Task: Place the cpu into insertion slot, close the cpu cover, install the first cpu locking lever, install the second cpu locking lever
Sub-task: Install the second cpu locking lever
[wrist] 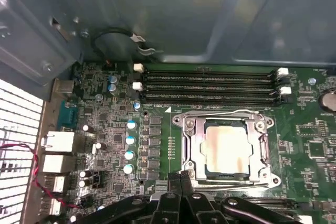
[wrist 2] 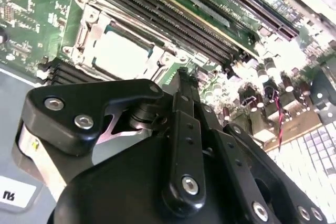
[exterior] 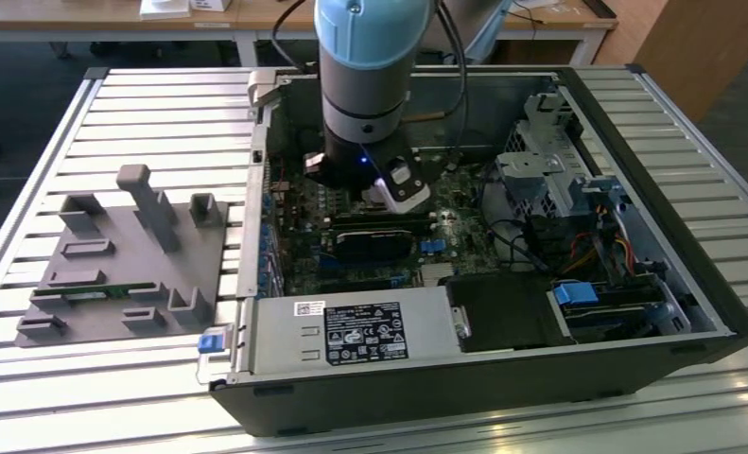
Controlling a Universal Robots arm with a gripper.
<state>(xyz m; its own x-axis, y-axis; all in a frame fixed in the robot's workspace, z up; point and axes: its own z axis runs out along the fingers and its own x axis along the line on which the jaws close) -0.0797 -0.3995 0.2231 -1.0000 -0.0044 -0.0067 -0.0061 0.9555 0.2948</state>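
Nearest my wrist cameras, the black metal gripper [wrist: 180, 178] has its fingertips pressed together, pinching nothing. Just beyond those tips I see the silvery-grey square cpu [wrist: 227, 149] already seated in the silver-rimmed insertion slot [wrist: 191, 148], with the thin metal cpu cover [wrist: 227, 117] framing it. Beside that slot run long black memory slots [wrist: 210, 85].

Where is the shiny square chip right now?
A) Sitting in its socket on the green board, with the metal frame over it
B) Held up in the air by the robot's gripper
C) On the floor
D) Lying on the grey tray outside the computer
A: in the first wrist view the cpu sits in the insertion slot on the motherboard, with the cpu cover framing it.
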